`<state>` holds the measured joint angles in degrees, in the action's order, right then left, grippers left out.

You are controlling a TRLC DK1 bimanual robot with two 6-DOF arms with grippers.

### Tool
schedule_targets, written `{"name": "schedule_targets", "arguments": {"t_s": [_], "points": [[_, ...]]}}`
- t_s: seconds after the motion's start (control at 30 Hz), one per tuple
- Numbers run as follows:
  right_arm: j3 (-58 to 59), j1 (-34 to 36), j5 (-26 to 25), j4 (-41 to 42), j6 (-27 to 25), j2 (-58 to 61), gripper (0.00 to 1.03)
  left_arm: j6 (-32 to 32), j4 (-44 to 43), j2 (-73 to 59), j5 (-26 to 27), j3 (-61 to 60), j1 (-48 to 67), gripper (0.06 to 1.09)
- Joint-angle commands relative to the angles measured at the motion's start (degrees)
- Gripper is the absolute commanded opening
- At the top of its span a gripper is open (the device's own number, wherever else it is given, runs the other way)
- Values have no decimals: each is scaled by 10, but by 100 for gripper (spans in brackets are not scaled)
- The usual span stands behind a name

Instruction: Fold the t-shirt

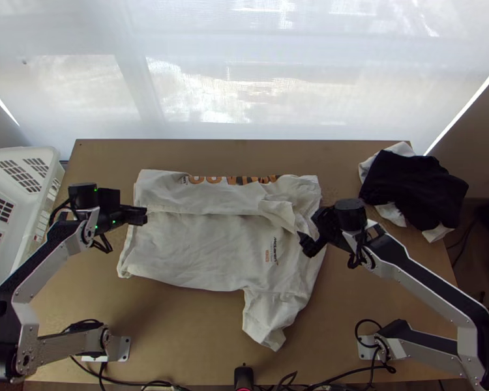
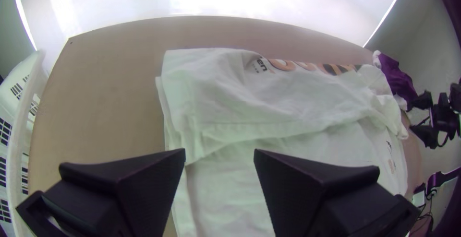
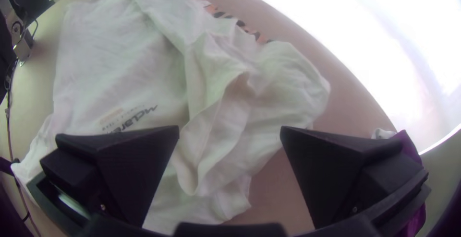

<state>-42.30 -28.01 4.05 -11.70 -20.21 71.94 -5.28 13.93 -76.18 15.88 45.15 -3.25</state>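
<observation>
White across the middle of the worktop, showing a t-shirt partly folded, with a flap over its far part, bunching near the right end and trailing a sleeve toward the near edge; hovering released at opposite ends, with fingers spread on left claw and right claw alike.

Wrinkled, matt white cloth t-shirt; smooth light-brown wooden table; slotted white plastic basket; matt black cloth heap
</observation>
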Motion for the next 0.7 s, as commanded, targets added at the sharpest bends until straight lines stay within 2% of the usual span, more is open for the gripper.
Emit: {"name": "schedule_targets", "arguments": {"t_s": [0.0,0.1,0.23,0.43,0.67], "points": [[-72,7,0,-60,3,0,98,-40,167,109,8,-10,-4,78],[-82,2,0,-76,3,-1,98,-56,252,137,7,-21,-13,78],[-93,9,0,-90,4,-8,98,-77,318,167,0,-44,-38,78],[-96,20,0,-102,4,-21,98,-97,366,176,-43,-47,-77,78],[-86,23,0,-103,1,-35,98,-96,407,167,-60,-48,-98,78]]}}
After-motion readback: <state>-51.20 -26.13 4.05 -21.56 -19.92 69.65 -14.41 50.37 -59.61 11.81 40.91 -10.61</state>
